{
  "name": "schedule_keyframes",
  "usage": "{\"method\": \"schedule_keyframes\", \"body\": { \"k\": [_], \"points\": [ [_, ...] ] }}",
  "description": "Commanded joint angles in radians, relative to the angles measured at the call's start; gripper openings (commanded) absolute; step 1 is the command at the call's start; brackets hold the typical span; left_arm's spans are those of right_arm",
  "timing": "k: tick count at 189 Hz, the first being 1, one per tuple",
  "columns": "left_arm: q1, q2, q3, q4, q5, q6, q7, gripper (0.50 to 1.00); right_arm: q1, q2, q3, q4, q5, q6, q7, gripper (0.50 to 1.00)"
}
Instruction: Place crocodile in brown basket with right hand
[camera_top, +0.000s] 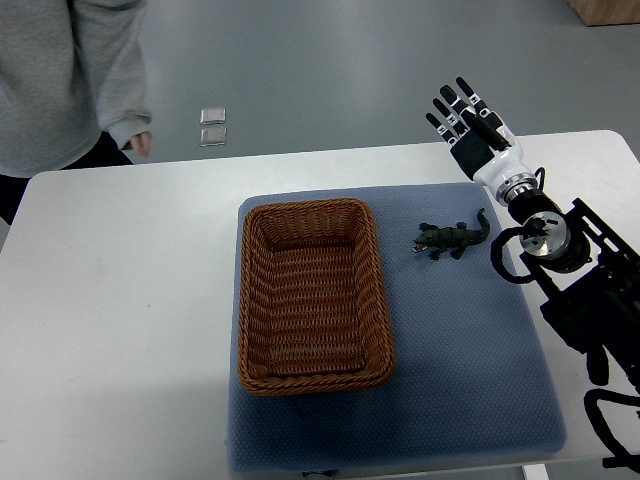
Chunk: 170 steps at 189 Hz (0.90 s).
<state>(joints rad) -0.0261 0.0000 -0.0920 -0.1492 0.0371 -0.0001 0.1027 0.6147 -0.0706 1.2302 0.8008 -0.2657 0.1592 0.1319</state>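
1. Far right of the frame we've got the black and white right robot hand (473, 135), its arm coming in from the right edge. The fingers are stretched out straight and slightly fanned, pointing toward the top of the picture, and there's nothing in them. It hovers over the far edge of the white desk (120, 320).
2. The small dark green toy crocodile (452, 238) lies on the blue-grey padded mat (470, 370), right of centre. Its head points left toward the basket and its tail curls up to the right. It sits just below and left of the robot hand, not touching it.
3. The brown rectangular woven wicker basket (310, 206) sits on the left part of the same mat, long side running top to bottom. We can see its bare bottom. The crocodile is near its upper right corner but clear of the rim.
4. Upper left corner: a person in a grey sweatshirt (90, 70) stands beyond the desk, with one hand (142, 143) hanging by the desk edge.
5. Two small silvery squares (212, 127) lie on the grey floor (350, 70) behind the desk, one right above the other.
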Motion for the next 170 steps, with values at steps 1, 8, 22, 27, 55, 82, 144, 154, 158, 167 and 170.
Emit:
{"method": "schedule_keyframes", "body": {
  "k": [1, 8, 22, 27, 55, 82, 144, 154, 158, 167, 170],
  "points": [
    [0.000, 0.000, 0.000, -0.001, 0.000, 0.000, 0.000, 1.000, -0.001, 0.000, -0.003, 0.000, 0.000, 0.000, 0.000, 0.926],
    [0.000, 0.000, 0.000, -0.001, 0.000, 0.000, 0.000, 1.000, -0.001, 0.000, -0.003, 0.000, 0.000, 0.000, 0.000, 0.926],
    [0.000, 0.000, 0.005, -0.001, 0.000, 0.000, 0.000, 1.000, -0.001, 0.000, -0.003, 0.000, 0.000, 0.000, 0.000, 0.926],
    [0.000, 0.000, 0.001, -0.001, 0.000, 0.000, 0.000, 1.000, -0.001, 0.000, -0.003, 0.000, 0.000, 0.002, 0.000, 0.926],
    [0.000, 0.000, -0.005, 0.000, 0.000, 0.000, 0.000, 1.000, 0.004, -0.009, -0.006, 0.002, -0.001, 0.006, -0.002, 0.926],
    [0.000, 0.000, -0.005, 0.000, 0.000, 0.000, 0.000, 1.000, 0.034, -0.052, -0.072, 0.002, -0.030, 0.033, -0.003, 0.926],
    [0.000, 0.000, -0.005, -0.010, 0.000, 0.002, 0.000, 1.000, 0.191, -0.278, -0.357, 0.015, -0.282, 0.122, -0.106, 0.924],
    [0.000, 0.000, -0.003, -0.012, 0.001, 0.000, 0.000, 1.000, 0.237, -0.322, -0.431, 0.021, -0.379, 0.141, -0.115, 0.924],
    [0.000, 0.000, -0.003, -0.013, 0.001, 0.000, -0.001, 1.000, 0.257, -0.339, -0.462, 0.026, -0.417, 0.151, -0.123, 0.924],
    [0.000, 0.000, -0.002, -0.015, 0.003, 0.000, -0.001, 1.000, 0.310, -0.388, -0.546, 0.051, -0.513, 0.181, -0.150, 0.924],
    [-0.002, 0.000, -0.002, -0.015, 0.003, 0.000, -0.001, 1.000, 0.323, -0.397, -0.563, 0.057, -0.532, 0.187, -0.156, 0.924]
  ]
}}
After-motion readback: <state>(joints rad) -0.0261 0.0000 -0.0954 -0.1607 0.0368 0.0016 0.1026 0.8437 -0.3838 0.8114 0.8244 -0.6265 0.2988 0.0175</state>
